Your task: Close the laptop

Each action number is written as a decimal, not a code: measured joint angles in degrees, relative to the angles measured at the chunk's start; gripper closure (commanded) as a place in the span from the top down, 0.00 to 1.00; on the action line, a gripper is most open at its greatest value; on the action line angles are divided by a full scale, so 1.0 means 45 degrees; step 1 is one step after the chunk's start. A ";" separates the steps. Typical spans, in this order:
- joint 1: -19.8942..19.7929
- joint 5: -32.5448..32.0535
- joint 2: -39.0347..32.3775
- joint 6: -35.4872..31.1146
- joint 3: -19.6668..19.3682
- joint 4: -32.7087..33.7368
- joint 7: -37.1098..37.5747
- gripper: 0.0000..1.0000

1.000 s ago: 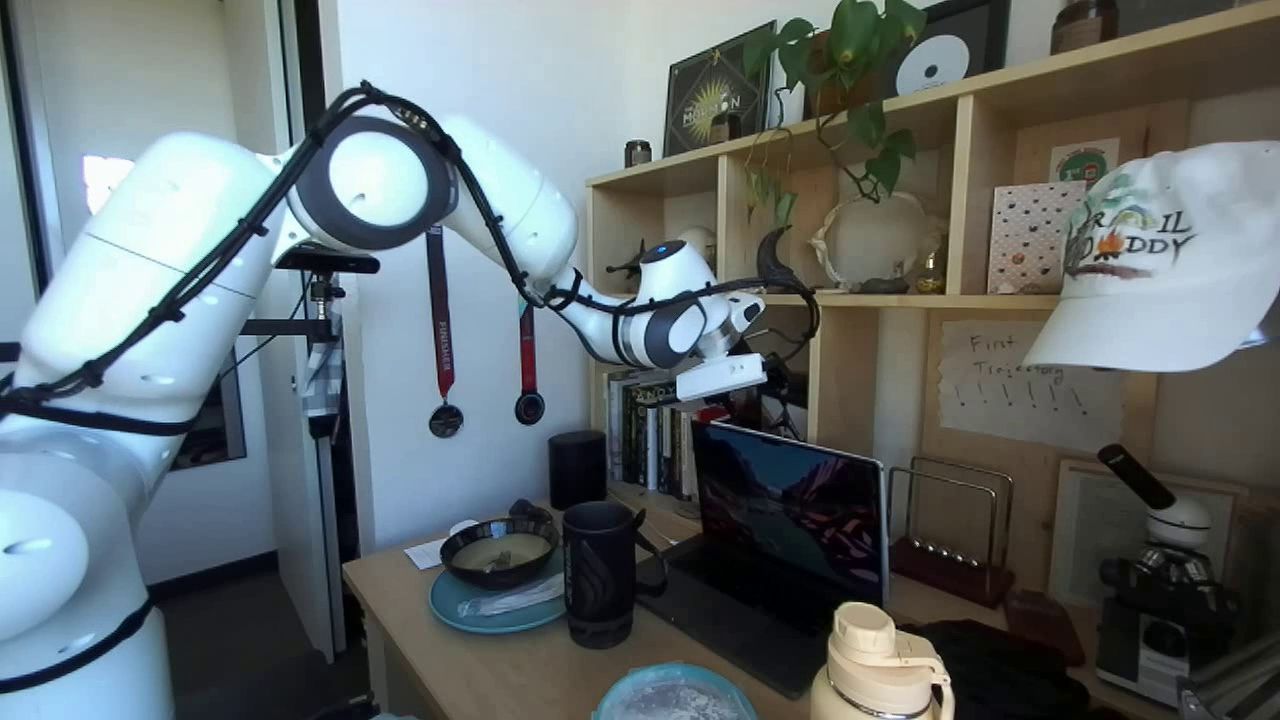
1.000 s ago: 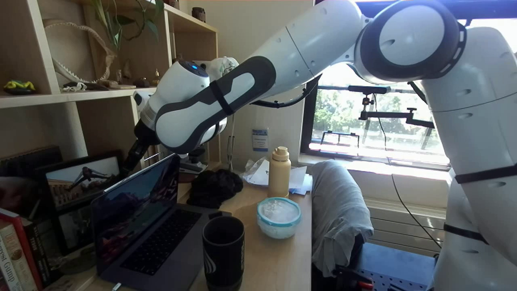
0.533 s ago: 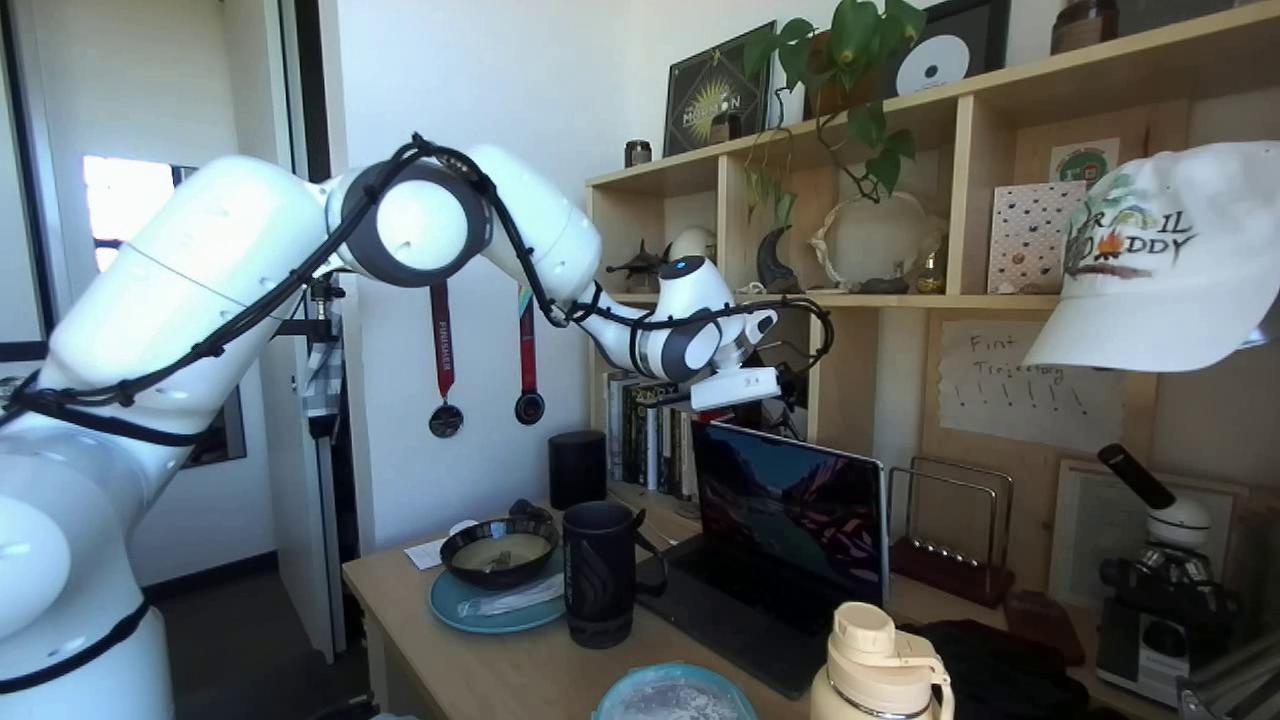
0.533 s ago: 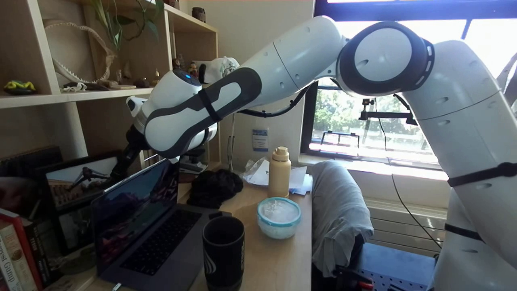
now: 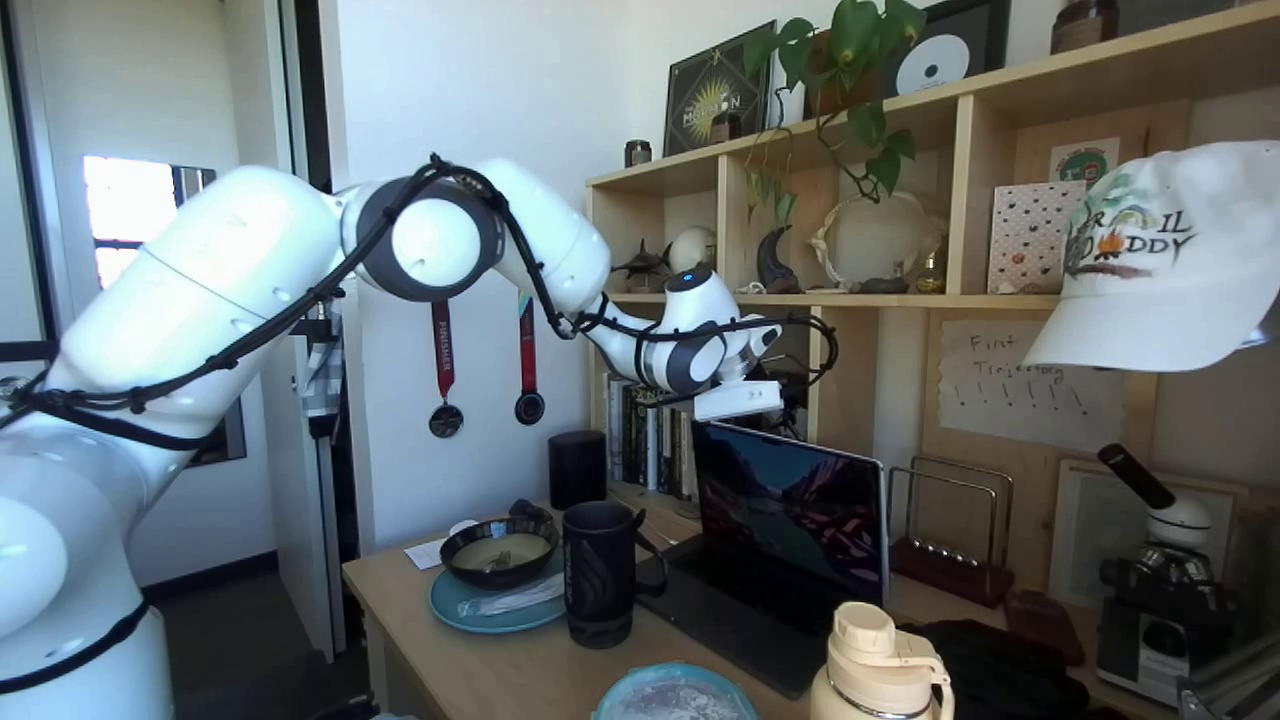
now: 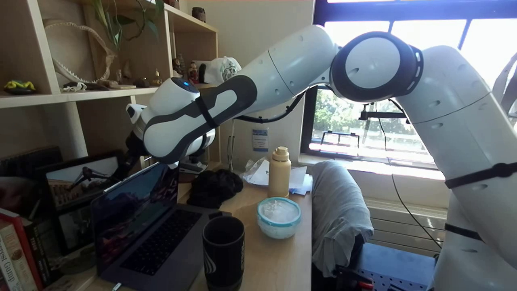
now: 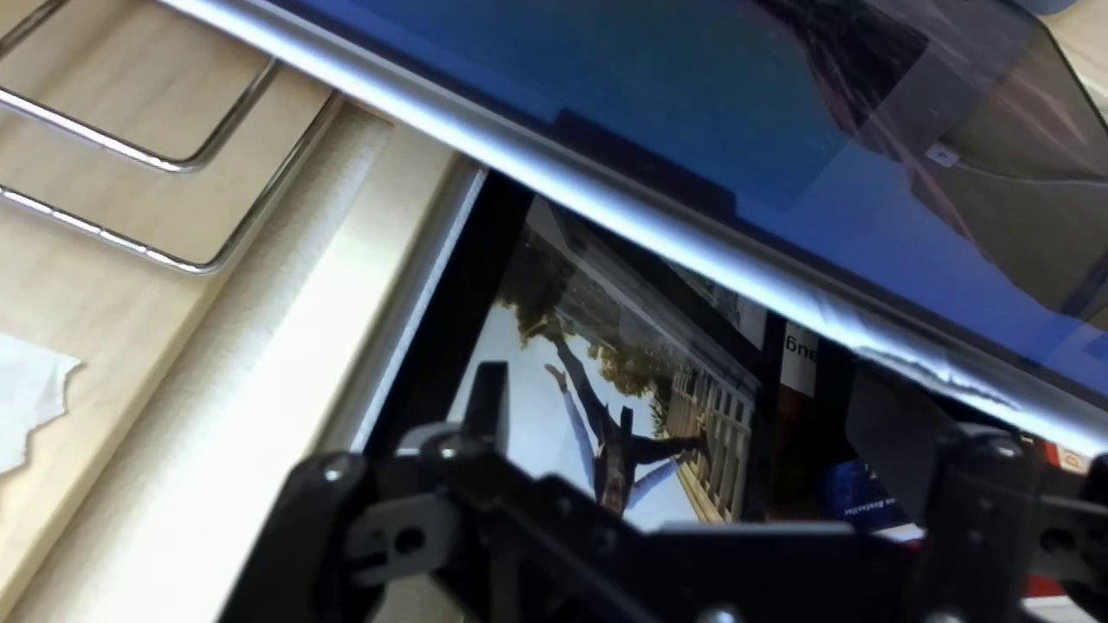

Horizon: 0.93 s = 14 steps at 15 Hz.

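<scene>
The laptop stands open on the desk, with its dark reddish screen raised, in both exterior views. Its keyboard base lies flat. In the wrist view the screen fills the top, and its bright top edge runs diagonally across. My black gripper points down just behind the lid's top edge. In an exterior view it is mostly hidden behind the white wrist camera box. In the wrist view the fingers are wide apart with nothing between them. I cannot tell whether the gripper touches the lid.
A black mug stands beside the laptop's base. A cream bottle, a blue-rimmed container and a black cloth are on the desk. A framed photo and books stand behind the lid. A metal-framed cradle is nearby.
The arm has lowered and reached farther over the lid, bringing the gripper down behind the screen. Movement is smaller in the last half second. The laptop has not moved.
</scene>
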State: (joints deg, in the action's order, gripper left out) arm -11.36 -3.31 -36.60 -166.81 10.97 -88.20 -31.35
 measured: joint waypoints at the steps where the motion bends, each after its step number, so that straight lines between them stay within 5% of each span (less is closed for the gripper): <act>1: -0.0018 0.0000 -0.0050 0.0000 0.0022 -0.0001 0.0018 1.00; 14: -0.0132 0.0104 0.0036 0.0328 0.0124 -0.0386 0.1091 1.00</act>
State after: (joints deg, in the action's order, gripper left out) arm -11.95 -2.84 -36.44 -165.33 11.52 -89.94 -26.44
